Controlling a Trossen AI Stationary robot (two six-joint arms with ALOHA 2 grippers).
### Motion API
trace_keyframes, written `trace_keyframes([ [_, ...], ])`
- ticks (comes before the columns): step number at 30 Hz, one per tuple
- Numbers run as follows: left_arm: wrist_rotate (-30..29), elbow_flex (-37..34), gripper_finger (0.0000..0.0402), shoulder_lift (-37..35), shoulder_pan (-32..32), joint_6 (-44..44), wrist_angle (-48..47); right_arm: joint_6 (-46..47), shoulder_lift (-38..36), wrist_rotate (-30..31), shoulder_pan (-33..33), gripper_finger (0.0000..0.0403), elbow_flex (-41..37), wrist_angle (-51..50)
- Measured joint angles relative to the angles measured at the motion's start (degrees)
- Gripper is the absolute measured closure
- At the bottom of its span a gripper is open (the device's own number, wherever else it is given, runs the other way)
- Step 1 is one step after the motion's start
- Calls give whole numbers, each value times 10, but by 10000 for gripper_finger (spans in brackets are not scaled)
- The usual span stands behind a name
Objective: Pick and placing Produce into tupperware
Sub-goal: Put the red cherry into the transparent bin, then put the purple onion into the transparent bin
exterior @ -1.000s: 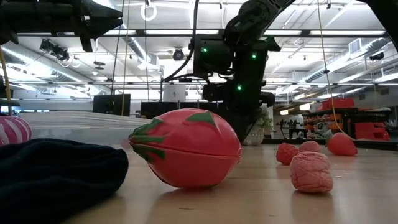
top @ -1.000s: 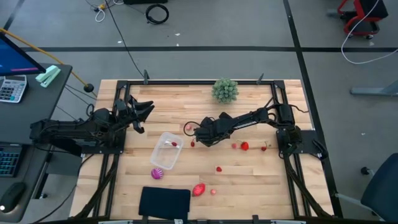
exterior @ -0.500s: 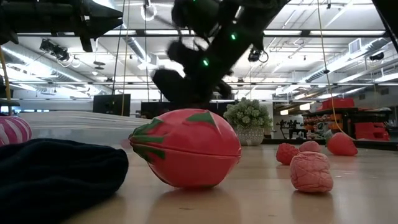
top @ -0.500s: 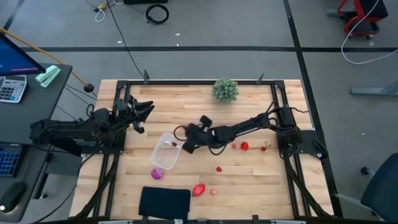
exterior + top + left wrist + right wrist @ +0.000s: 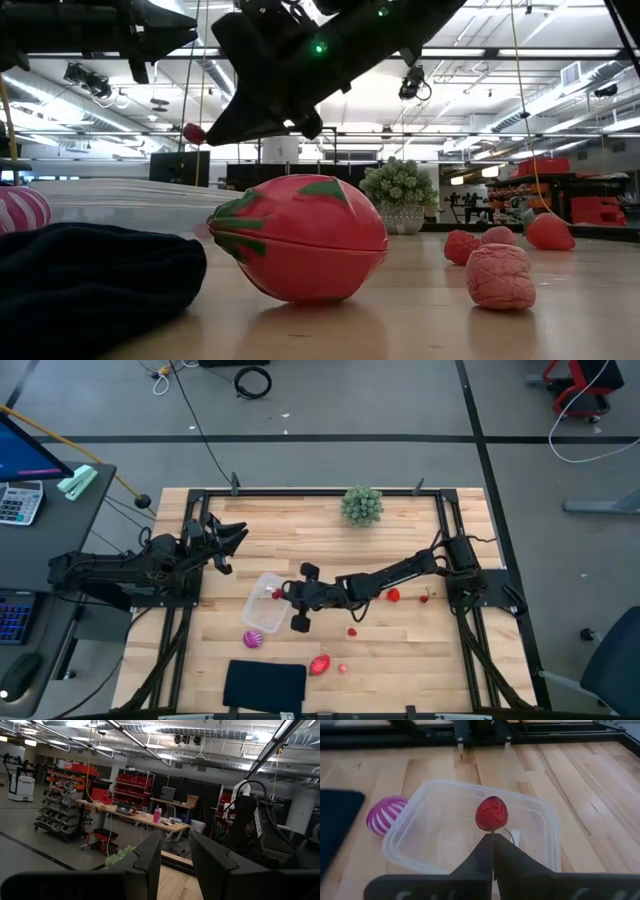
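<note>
Tupperware (image 5: 266, 603), a clear rectangular tub with rounded corners, sits left of the counter's (image 5: 400, 650) middle; in the right wrist view its floor shows a small pale label and the thin stem of a cherry lying there, mostly hidden behind the held berry, and the high view shows a red speck at its far-right corner that may be that cherry or the berry held above it. One red berry (image 5: 491, 813) hangs over the tub, pinched at its lower end between the tips of the right gripper (image 5: 493, 838), whose fingers are closed almost together on it. That gripper reaches in from the counter's right edge to the tub's right side. Loose produce on the counter: one purple-white striped ball (image 5: 253, 638) just beside the tub's near end, one bigger pink-red piece (image 5: 320, 664) near the front edge, a small pink piece (image 5: 343, 668) beside it, and three or four small red pieces (image 5: 394, 595) right of centre. One black flat pad (image 5: 264, 685) lies at the front edge, and one green bushy plant (image 5: 361, 505) stands at the back edge. Left gripper (image 5: 222, 541) waits at the left edge, raised, its fingers a narrow gap apart and holding nothing.
</note>
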Motion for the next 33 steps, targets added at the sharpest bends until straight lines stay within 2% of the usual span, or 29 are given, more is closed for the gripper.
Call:
trace_keyframes([
  [5,0,0,292,0,0,0,0,-24,0,-2,-9,371,0,4],
  [14,4,0,292,0,-1,-40,-4,-15,0,-2,-39,287,0,9],
  [16,32,2,292,0,-6,-66,-4,-15,0,-1,-40,274,0,9],
  [20,137,37,291,1,-37,-71,-7,-31,-5,-13,-41,257,0,-6],
  [25,150,92,286,17,-107,-65,-104,-48,-36,-67,-37,244,0,-121],
  [29,143,142,284,48,-160,-126,-187,-48,-87,-67,-28,239,0,-234],
  [33,123,179,287,98,-207,-167,-195,-25,-142,-67,-18,238,0,-318],
])
